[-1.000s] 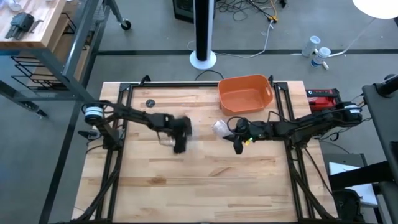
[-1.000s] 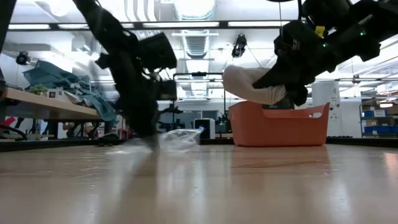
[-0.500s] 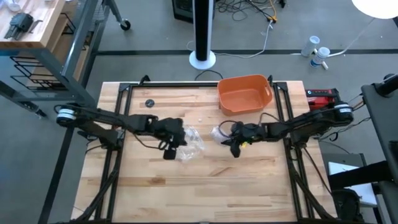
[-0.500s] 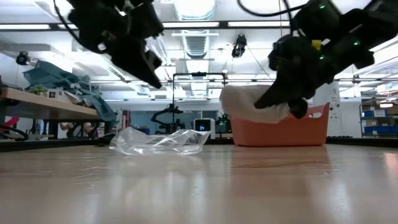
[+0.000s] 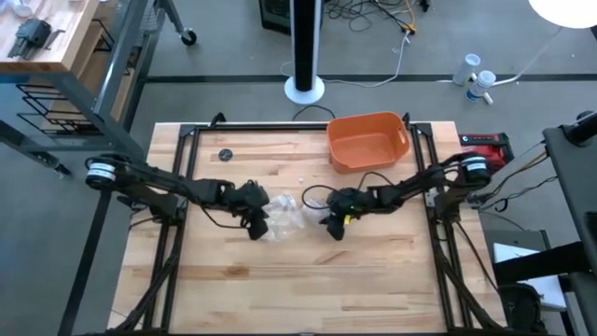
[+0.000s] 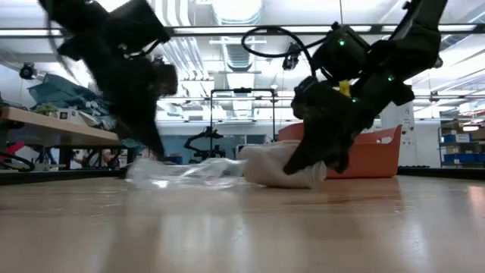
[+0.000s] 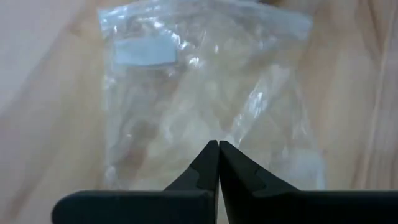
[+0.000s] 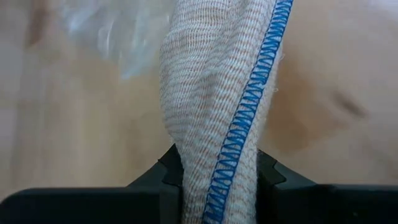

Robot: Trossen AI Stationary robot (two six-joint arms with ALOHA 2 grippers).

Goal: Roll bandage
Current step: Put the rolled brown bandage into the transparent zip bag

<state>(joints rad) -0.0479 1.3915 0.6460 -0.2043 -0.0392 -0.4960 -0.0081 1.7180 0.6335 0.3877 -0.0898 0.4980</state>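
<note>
The bandage is off-white gauze with a blue stitched edge. My right gripper is shut on it near the table's middle. In the low view the bandage lies bunched on the wood below the right gripper. The crumpled clear plastic wrapper lies flat on the table just left of it. My left gripper is shut with nothing between its fingers. It stands at the wrapper's left near side. My right gripper pinches the gauze between its two fingers, with the blue stitched edge running up out of the jaws. The fingers slant down from the table's right. The bandage's free bulk rests on the table beside the wrapper.
An orange tub stands at the far edge, right of the middle. A small dark disc lies at the far left. Bare wood stretches across the near half of the table.
My right gripper has gone down and toward the table's left with the bandage, which hung clear before and now rests on the wood by the wrapper. My left gripper has risen a little and shut, still over the wrapper, which stays lying on the table.
</note>
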